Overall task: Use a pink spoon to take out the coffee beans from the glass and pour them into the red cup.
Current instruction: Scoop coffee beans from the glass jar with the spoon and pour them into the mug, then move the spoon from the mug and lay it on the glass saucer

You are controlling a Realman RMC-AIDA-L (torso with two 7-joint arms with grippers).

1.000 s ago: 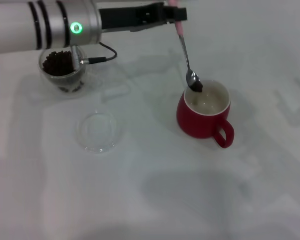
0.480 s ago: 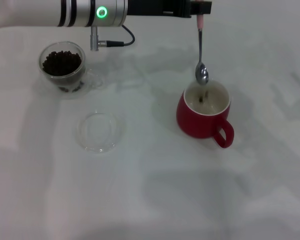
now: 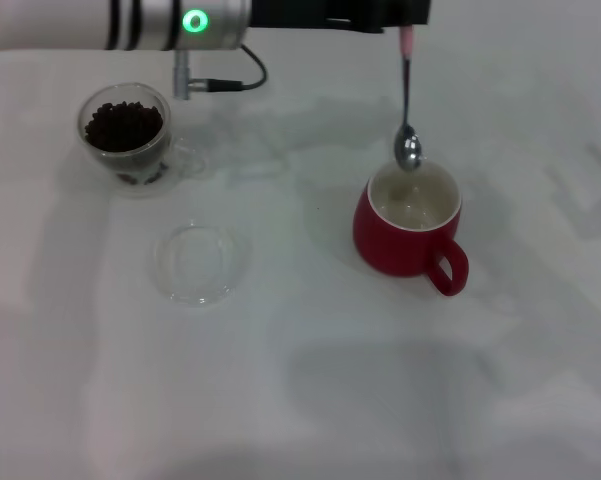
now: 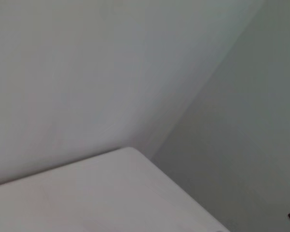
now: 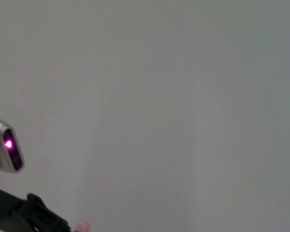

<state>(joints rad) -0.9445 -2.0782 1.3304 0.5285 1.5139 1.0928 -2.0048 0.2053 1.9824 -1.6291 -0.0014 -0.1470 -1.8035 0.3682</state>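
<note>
1. The left gripper is reaching across the far side of the white table and is clamped on the pale pink handle end of the slim pink spoon, which is hanging nearly upright.
2. The spoon's shiny metal bowl is sitting just above the far rim of the squat dark red cup, and it is looking empty; whether any beans are lying in the cup's white inside cannot be told.
3. The heap of dark brown coffee beans is filling the small clear double-walled glass, well apart from the cup on the robot's left.
4. A flat clear round dish is lying between the two and nearer the robot.
5. The tipping step is looking finished. To do it well, the spoon should be kept over the cup mouth until nothing is clinging to it, then lifted clear of the rim before swinging back.
6. Next, the spoon should be laid down, not dipped for another scoop.
7. The right gripper is not showing in any view.
</note>
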